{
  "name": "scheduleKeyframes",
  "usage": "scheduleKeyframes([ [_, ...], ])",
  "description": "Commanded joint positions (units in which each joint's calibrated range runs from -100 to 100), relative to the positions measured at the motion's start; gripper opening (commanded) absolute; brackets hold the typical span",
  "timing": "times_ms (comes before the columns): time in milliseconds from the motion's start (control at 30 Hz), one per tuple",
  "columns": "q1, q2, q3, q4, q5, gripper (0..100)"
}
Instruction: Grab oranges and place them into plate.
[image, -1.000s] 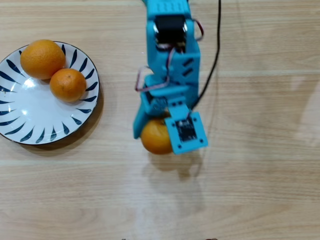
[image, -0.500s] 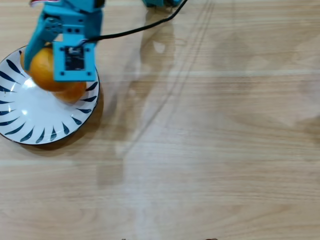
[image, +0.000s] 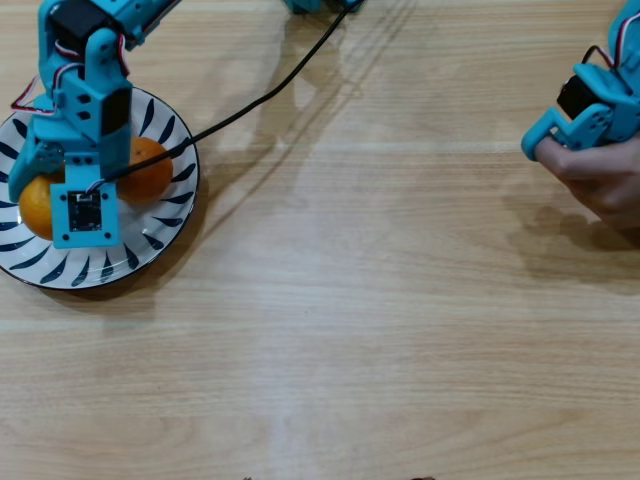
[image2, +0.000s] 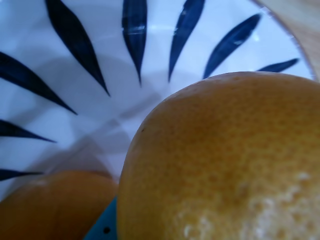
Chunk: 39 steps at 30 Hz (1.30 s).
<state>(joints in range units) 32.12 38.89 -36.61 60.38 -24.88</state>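
You had a pale wooden table (image: 380, 330) filling the overhead view, its grain running left to right. A black cable (image: 270, 95) crossed it, running from twelve o'clock down toward nine o'clock. Out at three o'clock sat a second blue device (image: 590, 110) at the frame's edge, red and white wires showing on it, well apart from the cable. In the wrist view, a sliver of that same wood (image2: 300, 20) showed at one o'clock.
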Motion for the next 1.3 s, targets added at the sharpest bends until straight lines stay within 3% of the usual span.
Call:
scheduleKeyframes([
  [0, 1.1, 2.4, -0.7, -2.8, 0.2, 28],
  [233, 1.3, 3.3, -4.6, -1.8, 0.0, 30],
  [433, 1.4, 1.0, -4.5, 2.0, -0.1, 45],
  [667, 0.9, -10.2, -4.3, 12.6, -0.1, 45],
  [733, 0.2, -15.0, -4.2, 16.8, 0.3, 41],
  [833, -2.4, -24.2, -0.6, 20.9, 1.8, 27],
  [1000, -11.2, -43.5, 16.2, 21.1, 6.2, 6],
  [1267, -28.4, -76.3, 59.4, 1.0, 9.1, 2],
])
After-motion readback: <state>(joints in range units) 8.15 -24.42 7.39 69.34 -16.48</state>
